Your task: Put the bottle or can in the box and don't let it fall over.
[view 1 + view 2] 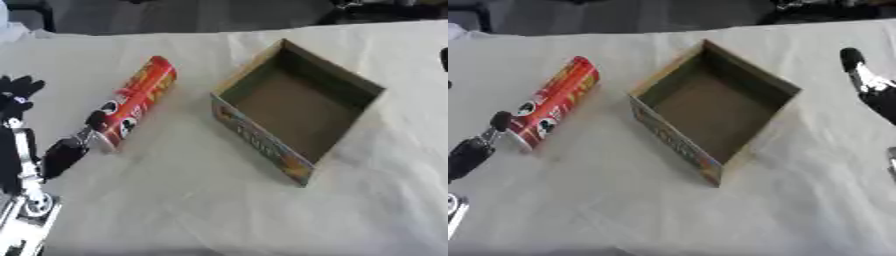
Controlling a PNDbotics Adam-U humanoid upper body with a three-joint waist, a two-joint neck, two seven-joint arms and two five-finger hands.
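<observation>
A red tube-shaped can [137, 98] lies on its side on the white cloth, left of the box, with its near end pointing to the lower left. The open cardboard box [260, 138] stands askew in the middle, printed on its front wall and with nothing inside. My left hand [61, 154] comes in from the left edge with its fingers spread. One dark fingertip [96, 120] lies against the can's near end, while the other fingers [17, 92] stand apart from the can. My right hand [874, 90] is at the right edge, beside the box, with a finger held straight.
A wrinkled white cloth [201, 210] covers the table. The silver forearm [31, 212] of my left arm fills the lower left corner. Dark shapes [815, 7] sit beyond the table's far edge.
</observation>
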